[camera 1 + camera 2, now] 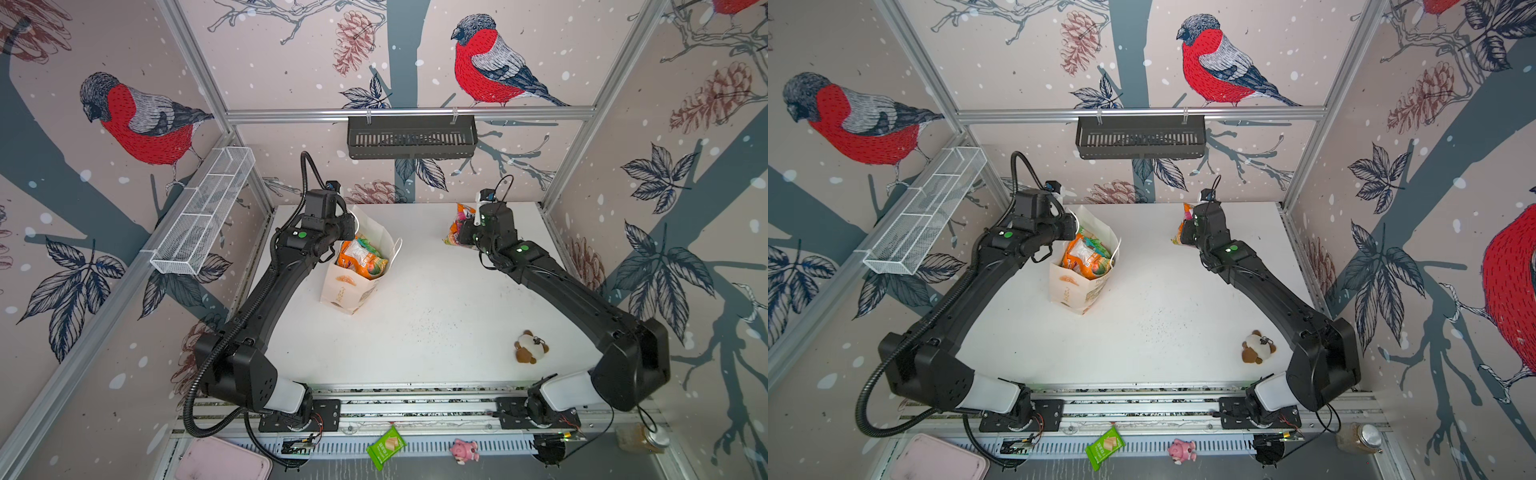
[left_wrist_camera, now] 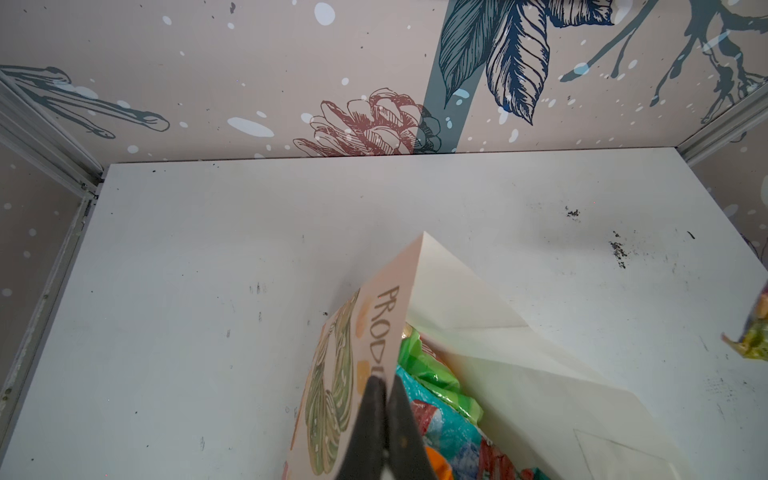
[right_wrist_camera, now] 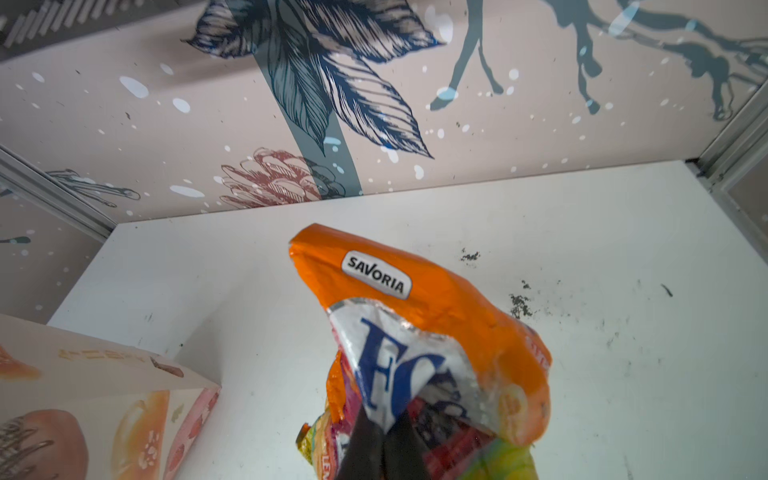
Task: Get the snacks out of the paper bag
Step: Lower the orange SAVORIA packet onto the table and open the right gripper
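White worktop (image 1: 415, 324), speckled with dark crumbs towards the right.

Paper bag (image 1: 345, 291) (image 1: 1071, 291): tall, cream, orange-brown pastry prints and lettering, standing upright left of centre, mouth open. A white cord handle hangs at its right rim.

In the bag: snacks (image 1: 361, 259) (image 2: 440, 374), crinkled foil packets in orange, green and teal, piled up to the rim.

Out of the bag: orange packet (image 3: 436, 299) (image 1: 455, 230) with a silver panel and blue letters, hanging above the back of the worktop, just right of centre, well apart from the bag. Yellow-green and red foil bunches beneath it.

Left tool (image 2: 384, 380): jaws narrow, pinching the bag's printed top edge.

Right tool (image 3: 384, 419): jaws narrow, clamped on the orange packet's lower end.

Plush toy (image 1: 530, 347), brown and white, lies near the right arm's base. Green wafer packet (image 1: 385, 446) and pink pig (image 1: 465, 451) sit on the front ledge, off the worktop.
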You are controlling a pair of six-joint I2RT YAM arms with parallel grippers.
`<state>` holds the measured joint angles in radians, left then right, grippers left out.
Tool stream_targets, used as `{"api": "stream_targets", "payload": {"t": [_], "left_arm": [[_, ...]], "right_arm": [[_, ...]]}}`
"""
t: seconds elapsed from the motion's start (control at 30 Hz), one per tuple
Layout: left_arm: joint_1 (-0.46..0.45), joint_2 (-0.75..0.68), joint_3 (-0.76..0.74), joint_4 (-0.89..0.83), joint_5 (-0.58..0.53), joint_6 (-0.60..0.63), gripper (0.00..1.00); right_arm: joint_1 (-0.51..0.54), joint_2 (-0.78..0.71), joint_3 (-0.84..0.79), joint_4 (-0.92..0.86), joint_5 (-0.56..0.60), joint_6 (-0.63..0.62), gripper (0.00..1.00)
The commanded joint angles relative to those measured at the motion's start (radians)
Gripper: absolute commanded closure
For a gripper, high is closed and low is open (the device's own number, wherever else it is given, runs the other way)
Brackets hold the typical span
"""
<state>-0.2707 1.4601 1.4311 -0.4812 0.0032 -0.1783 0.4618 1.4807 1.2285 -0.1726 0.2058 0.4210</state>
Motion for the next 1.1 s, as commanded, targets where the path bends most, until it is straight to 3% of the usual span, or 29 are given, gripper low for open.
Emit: {"api": "stream_targets", "payload": {"t": [0.0, 0.37, 0.63, 0.67, 0.7, 0.73, 0.8, 1.07], "left_arm": [[0.012, -0.013, -0.011, 0.047, 0.057, -0.021, 1.0], [0.034, -0.046, -0.038, 0.071, 0.067, -0.029, 1.0], [0.052, -0.057, -0.046, 0.08, 0.079, -0.037, 1.0], [0.053, -0.055, -0.046, 0.081, 0.082, -0.039, 1.0], [0.056, -0.055, -0.046, 0.082, 0.083, -0.038, 1.0], [0.057, -0.055, -0.049, 0.084, 0.087, -0.041, 1.0], [0.059, -0.056, -0.052, 0.085, 0.091, -0.042, 1.0], [0.061, -0.064, -0.063, 0.099, 0.098, -0.041, 1.0]], "right_arm": [[-0.026, 0.049, -0.018, 0.045, -0.026, 0.046, 1.0], [-0.07, 0.369, 0.091, -0.123, -0.032, 0.054, 1.0], [-0.07, 0.443, 0.122, -0.115, -0.073, 0.058, 1.0], [-0.072, 0.45, 0.128, -0.119, -0.074, 0.057, 0.96], [-0.071, 0.456, 0.133, -0.121, -0.074, 0.056, 0.86], [-0.071, 0.462, 0.138, -0.125, -0.071, 0.057, 0.67], [-0.072, 0.469, 0.149, -0.135, -0.071, 0.055, 0.43], [-0.061, 0.389, 0.17, -0.144, -0.075, 0.028, 0.01]]}}
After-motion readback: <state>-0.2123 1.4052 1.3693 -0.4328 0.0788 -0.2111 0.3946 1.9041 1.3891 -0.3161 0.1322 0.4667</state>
